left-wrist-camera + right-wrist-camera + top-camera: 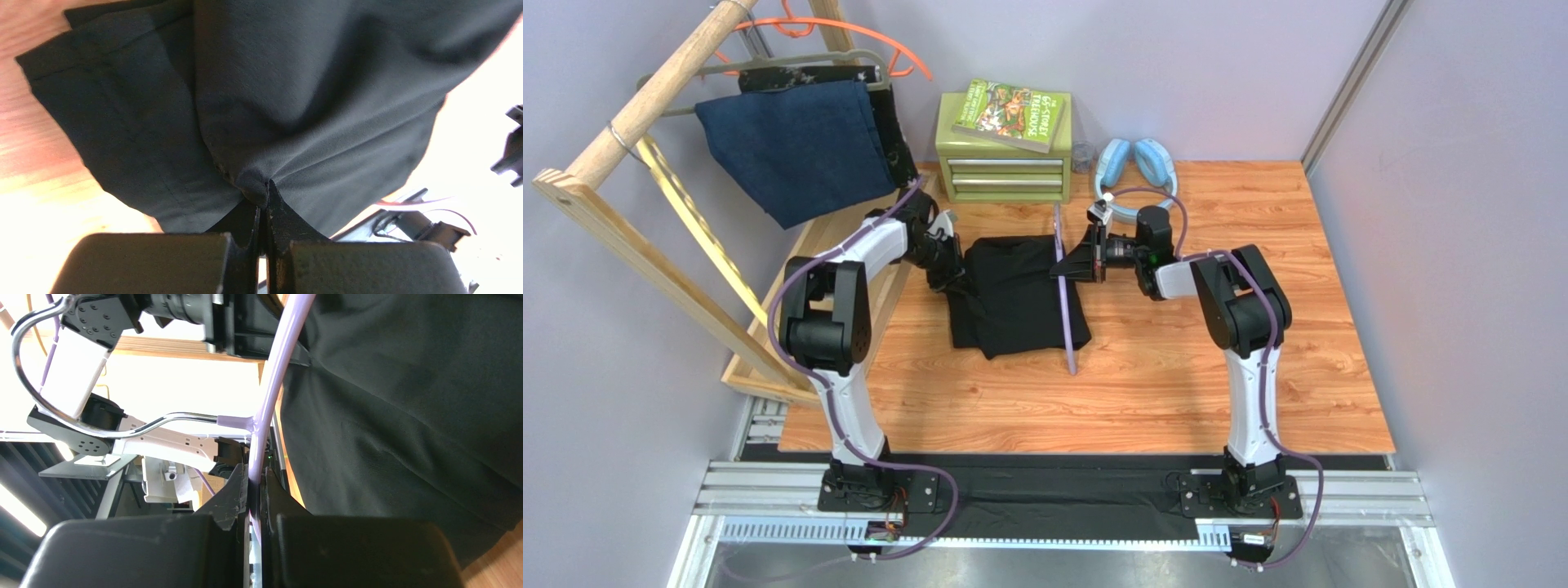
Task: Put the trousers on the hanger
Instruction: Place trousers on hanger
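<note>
The black trousers [1014, 298] lie folded on the wooden table [1210, 380] between the arms. My left gripper [947, 277] is shut on their left edge; in the left wrist view the cloth [307, 104] bunches at my closed fingertips [265, 187]. The lavender hanger [1064, 306] stands on edge along the trousers' right side. My right gripper [1078, 266] is shut on its arm near the metal hook; the right wrist view shows the purple bar [276, 386] pinched between my fingers [236, 496], with the trousers [405, 416] lying beside it.
A wooden clothes rack [634, 196] at the left holds a navy garment [799, 147], an orange hanger [879, 43] and a grey hanger. A green drawer box [1004, 165] with a book [1014, 113] and blue headphones [1136, 165] stand at the back.
</note>
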Controlling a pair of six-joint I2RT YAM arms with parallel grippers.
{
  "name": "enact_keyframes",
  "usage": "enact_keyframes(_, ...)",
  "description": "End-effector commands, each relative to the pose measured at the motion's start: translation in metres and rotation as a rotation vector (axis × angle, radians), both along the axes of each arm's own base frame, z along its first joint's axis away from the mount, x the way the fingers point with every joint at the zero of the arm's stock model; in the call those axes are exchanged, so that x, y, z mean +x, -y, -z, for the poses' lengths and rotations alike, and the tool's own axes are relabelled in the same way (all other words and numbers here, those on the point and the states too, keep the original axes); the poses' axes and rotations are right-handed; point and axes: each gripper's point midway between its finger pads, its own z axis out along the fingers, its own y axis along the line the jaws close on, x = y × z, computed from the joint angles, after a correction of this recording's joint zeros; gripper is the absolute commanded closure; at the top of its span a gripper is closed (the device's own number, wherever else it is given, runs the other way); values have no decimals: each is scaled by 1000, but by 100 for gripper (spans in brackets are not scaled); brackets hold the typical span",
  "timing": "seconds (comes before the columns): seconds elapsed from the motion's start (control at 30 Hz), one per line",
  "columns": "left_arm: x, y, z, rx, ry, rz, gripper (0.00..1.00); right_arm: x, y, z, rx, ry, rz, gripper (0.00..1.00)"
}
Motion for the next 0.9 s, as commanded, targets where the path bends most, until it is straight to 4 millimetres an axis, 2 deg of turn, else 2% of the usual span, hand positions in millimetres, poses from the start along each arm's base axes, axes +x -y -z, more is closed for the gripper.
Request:
enact_keyframes(0.0,5,7,-67,-55,134,45,100,18,27,-7,-13,-42,126,100)
enact_keyframes(0.07,2,14,-90,-78,167,61,100,18,38,-20,-8,-34,140,100)
enact_keyframes(0.1,-3,16,-106,-92,183,54,100,15,41,-21,-9,-41,141,100)
enact_keyframes(0.2,-12,24,-131,-133,204,55,100,12,41,-32,4,-52,147,100)
enact_keyframes(0.27,-12,21,-136,-117,213,38,100,16,35,-44,45,-19,165,100)
enact_keyframes(0.3,-10,16,-138,-94,227,35,100,16,29,-36,52,-64,157,100)
enact_keyframes(0.37,0,-7,-130,-12,235,-16,100,21,22,-31,59,-46,155,100)
enact_keyframes(0.47,17,-49,-101,135,213,-78,100,33,23,6,36,-114,184,100)
enact_keyframes(0.53,23,-66,-73,194,165,-90,100,38,29,25,30,-167,207,100)
enact_keyframes(0.57,29,-70,-65,213,175,-89,100,40,30,27,32,-174,215,100)
enact_keyframes(0.6,32,-74,-49,237,154,-81,100,41,31,29,35,-180,220,100)
enact_keyframes(0.73,43,-73,-14,263,107,-58,100,41,31,32,36,-186,224,100)
enact_keyframes(0.83,44,-69,4,273,84,-32,100,40,33,19,46,-160,210,100)
enact_keyframes(0.87,44,-66,5,270,90,-25,100,40,35,5,55,-132,207,100)
